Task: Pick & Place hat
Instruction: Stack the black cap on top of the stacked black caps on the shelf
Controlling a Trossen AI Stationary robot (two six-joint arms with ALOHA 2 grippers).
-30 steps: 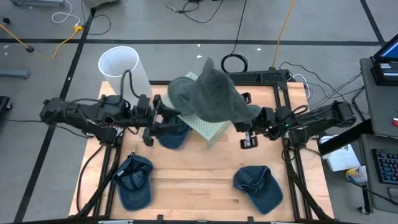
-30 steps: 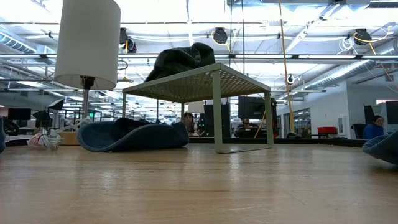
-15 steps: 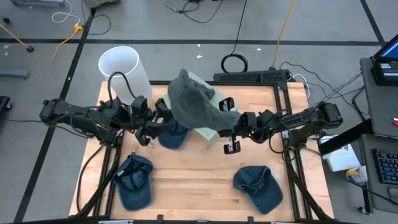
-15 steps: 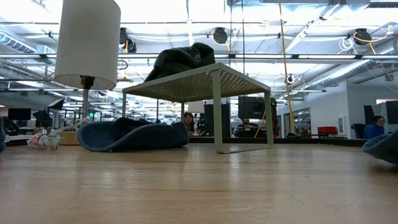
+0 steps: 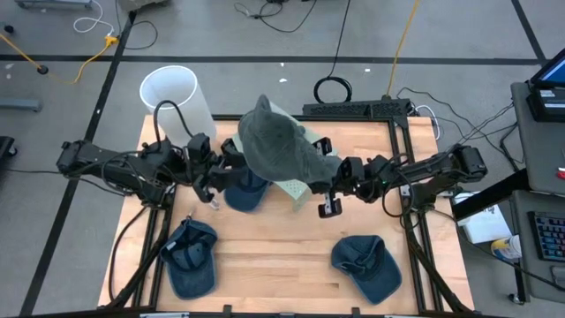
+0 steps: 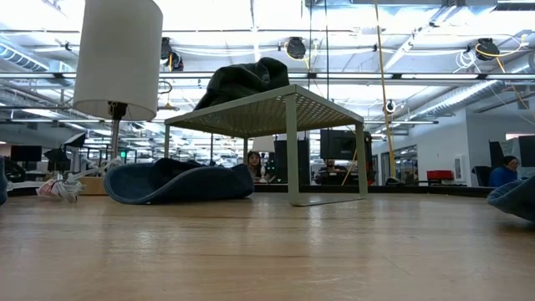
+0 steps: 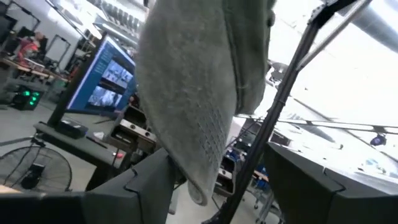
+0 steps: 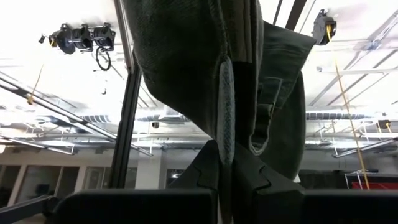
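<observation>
Grey hat [image 5: 278,141] pinched in right claw [image 5: 325,177], between left claw [image 5: 231,159] fingers

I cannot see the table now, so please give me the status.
Right claw shut on grey hat, held high over rack. Left claw open beside it. Nothing in the way.

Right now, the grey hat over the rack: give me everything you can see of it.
The grey hat is soft, knitted-looking fabric with a brim, held up in the air over the pale mesh rack and hanging in folds. The right gripper has its jaws shut on one edge of the hat. The left gripper has open jaws on either side of the opposite hanging edge; contact there is unclear.
</observation>
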